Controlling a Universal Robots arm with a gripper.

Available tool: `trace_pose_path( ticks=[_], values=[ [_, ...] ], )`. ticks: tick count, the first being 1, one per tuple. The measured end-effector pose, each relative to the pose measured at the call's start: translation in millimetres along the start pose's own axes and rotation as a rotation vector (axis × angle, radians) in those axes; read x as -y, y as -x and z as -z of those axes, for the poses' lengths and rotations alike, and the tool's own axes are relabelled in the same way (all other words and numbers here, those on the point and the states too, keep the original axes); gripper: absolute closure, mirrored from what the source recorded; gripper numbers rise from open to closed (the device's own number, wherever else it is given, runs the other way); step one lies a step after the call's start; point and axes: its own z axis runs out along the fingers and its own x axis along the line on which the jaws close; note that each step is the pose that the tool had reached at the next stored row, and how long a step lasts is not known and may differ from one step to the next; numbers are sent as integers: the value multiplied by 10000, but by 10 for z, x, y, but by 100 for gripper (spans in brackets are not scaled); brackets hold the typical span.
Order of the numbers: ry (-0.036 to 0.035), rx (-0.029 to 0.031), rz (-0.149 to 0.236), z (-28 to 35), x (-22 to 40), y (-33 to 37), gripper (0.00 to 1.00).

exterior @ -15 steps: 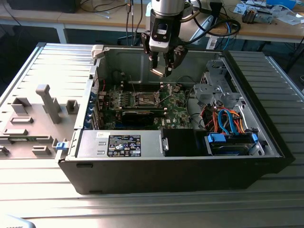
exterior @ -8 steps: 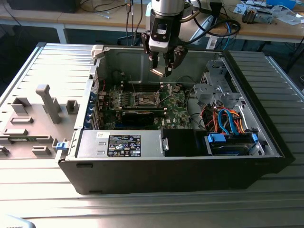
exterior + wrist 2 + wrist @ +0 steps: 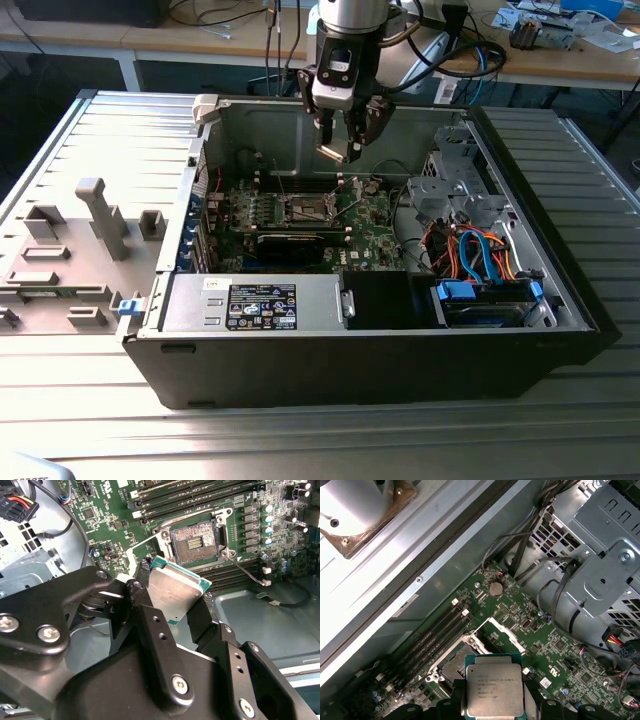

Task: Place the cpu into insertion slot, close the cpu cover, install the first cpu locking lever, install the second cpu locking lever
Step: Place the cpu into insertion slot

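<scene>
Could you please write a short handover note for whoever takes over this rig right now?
Gripper: shut on the cpu, holding it in the air over the motherboard inside the open computer case.
Insertion slot: empty, its contacts exposed.
Cpu cover: appears raised open beside the slot.
Done: cpu is in the grip.
Left: cpu not yet seated, cover not closed, neither locking lever latched.

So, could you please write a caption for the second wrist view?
Claw holds the chip close to the empty socket on the green board.
</scene>
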Motion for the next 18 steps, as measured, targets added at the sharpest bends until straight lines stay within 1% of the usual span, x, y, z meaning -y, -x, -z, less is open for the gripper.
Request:
trace_pose_path(
  ticks=[4,18],
  values=[
    [-18,20,-29,0,0,0,45],
    [-57,61,-114,-1,0,0,45]
  ],
)
